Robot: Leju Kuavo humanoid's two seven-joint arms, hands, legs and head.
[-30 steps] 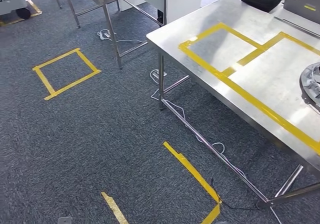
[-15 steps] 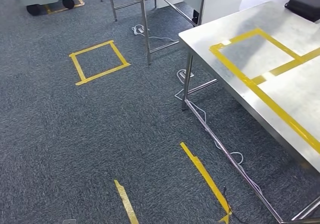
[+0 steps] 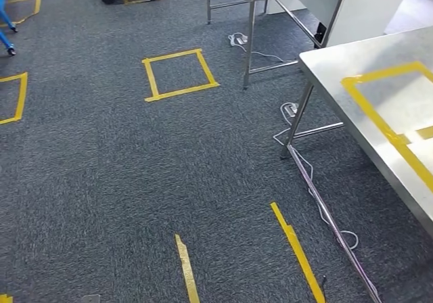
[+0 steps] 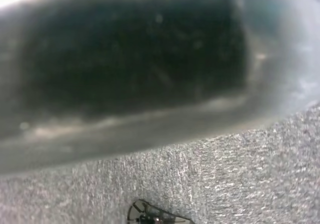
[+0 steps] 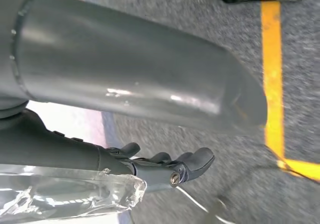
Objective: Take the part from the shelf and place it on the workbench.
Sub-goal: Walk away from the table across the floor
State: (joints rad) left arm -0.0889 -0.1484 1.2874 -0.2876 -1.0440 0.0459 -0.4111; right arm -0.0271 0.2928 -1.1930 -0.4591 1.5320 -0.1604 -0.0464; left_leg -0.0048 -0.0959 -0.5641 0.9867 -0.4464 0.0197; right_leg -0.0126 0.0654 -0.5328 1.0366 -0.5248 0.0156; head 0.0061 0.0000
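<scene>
Camera panned left; steel workbench (image 3: 373,66) at right, speckled carpet (image 3: 128,174).

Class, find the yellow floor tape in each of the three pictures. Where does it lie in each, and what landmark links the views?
Head view: a taped square far off on the floor, and two loose strips near the lower edge.
Left wrist view: not in it.
Right wrist view: a long strip beyond the right hand, meeting another at a corner.
Shared landmark: the grey carpet.
</scene>
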